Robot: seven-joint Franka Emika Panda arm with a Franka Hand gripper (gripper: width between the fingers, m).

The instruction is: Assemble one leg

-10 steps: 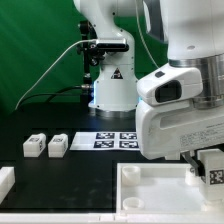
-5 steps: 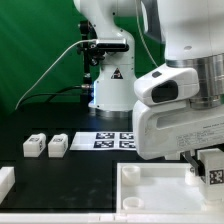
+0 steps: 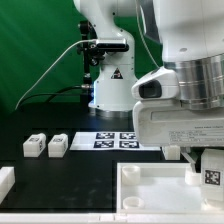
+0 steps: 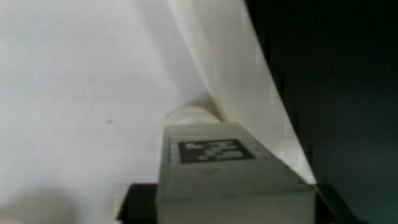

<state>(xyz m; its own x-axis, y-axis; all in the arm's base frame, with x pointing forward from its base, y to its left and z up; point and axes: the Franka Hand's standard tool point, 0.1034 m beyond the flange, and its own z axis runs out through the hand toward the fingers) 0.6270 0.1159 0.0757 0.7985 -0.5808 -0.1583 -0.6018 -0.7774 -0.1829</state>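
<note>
My gripper (image 3: 212, 182) is at the exterior view's right, over the large white tray (image 3: 150, 196). It is shut on a leg (image 3: 211, 177), a small white block with a black-and-white tag. In the wrist view the leg (image 4: 217, 160) stands between my dark fingers (image 4: 139, 206), its far end close to the tray's raised wall (image 4: 231, 70) and white floor (image 4: 89, 100). I cannot tell whether it touches. Two more legs (image 3: 35, 145) (image 3: 57, 146) lie side by side on the black table at the exterior view's left.
The marker board (image 3: 116, 140) lies flat behind the tray, in front of the robot base (image 3: 110, 90). A white block-like part (image 3: 5, 183) sits at the exterior view's lower left edge. My arm's bulk hides the tray's far right part.
My arm has shifted a little, and the held leg has turned in place over the tray's right part. The loose legs have not moved.
</note>
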